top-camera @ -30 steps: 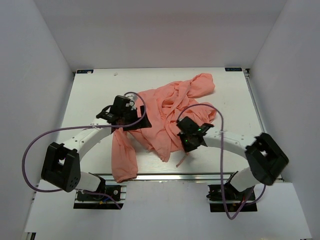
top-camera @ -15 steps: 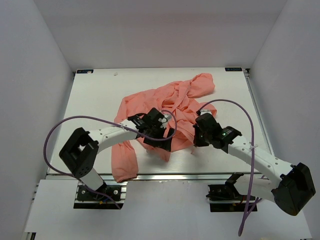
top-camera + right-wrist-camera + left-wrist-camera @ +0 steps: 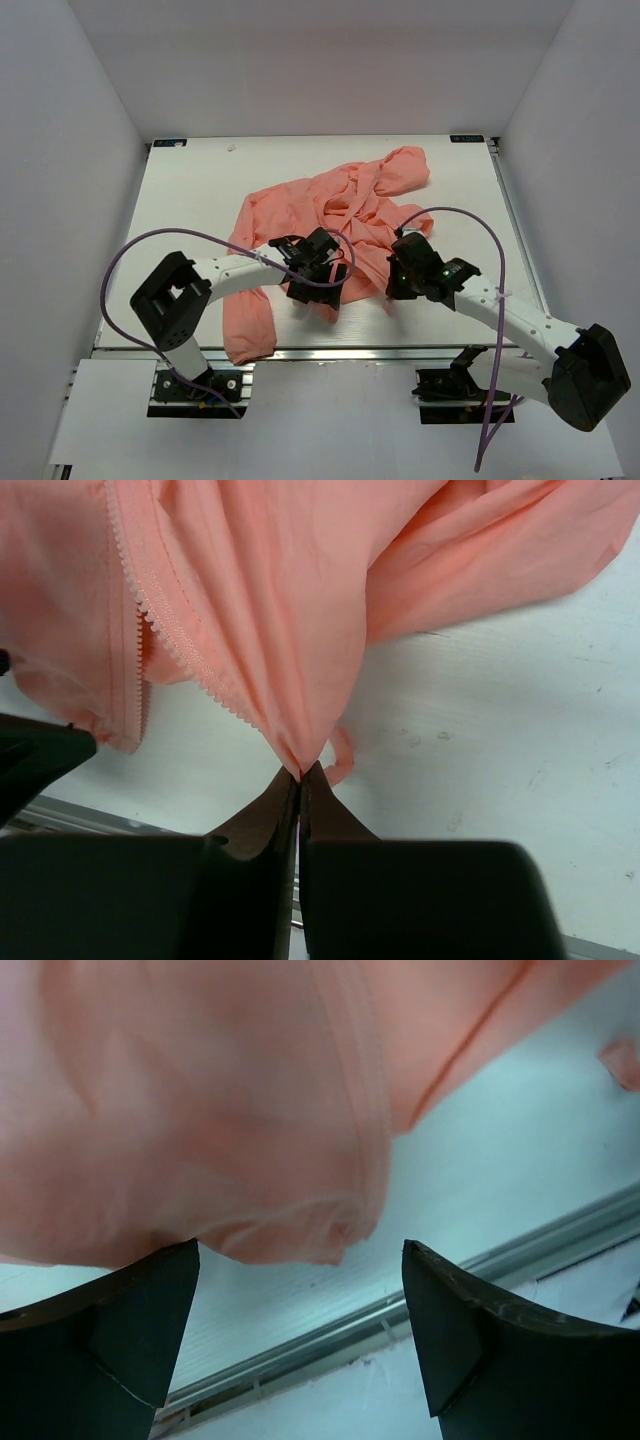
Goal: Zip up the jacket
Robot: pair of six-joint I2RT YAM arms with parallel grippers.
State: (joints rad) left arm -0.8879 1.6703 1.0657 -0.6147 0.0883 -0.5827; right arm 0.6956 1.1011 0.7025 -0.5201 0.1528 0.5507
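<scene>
The salmon-pink jacket (image 3: 330, 210) lies crumpled in the middle of the white table, one sleeve trailing toward the near edge. My right gripper (image 3: 393, 283) is shut on a pinched fold of the jacket's lower edge (image 3: 300, 765), lifting it; the zipper teeth (image 3: 165, 630) run up to the left, and a small fabric loop (image 3: 343, 755) hangs beside the fingertips. My left gripper (image 3: 318, 288) hovers at the hem a little to the left. In the left wrist view it (image 3: 300, 1305) stands open, the jacket's hem corner (image 3: 300, 1230) just above the gap, a zipper seam (image 3: 355, 1090) higher up.
The table's metal front rail (image 3: 330, 1325) runs just below the left fingers. White walls enclose the table (image 3: 190, 190) on three sides. Purple cables (image 3: 200, 238) loop over both arms.
My left gripper has swung right from the jacket's left side to the lower hem. The right arm has lifted the pinched edge a little.
</scene>
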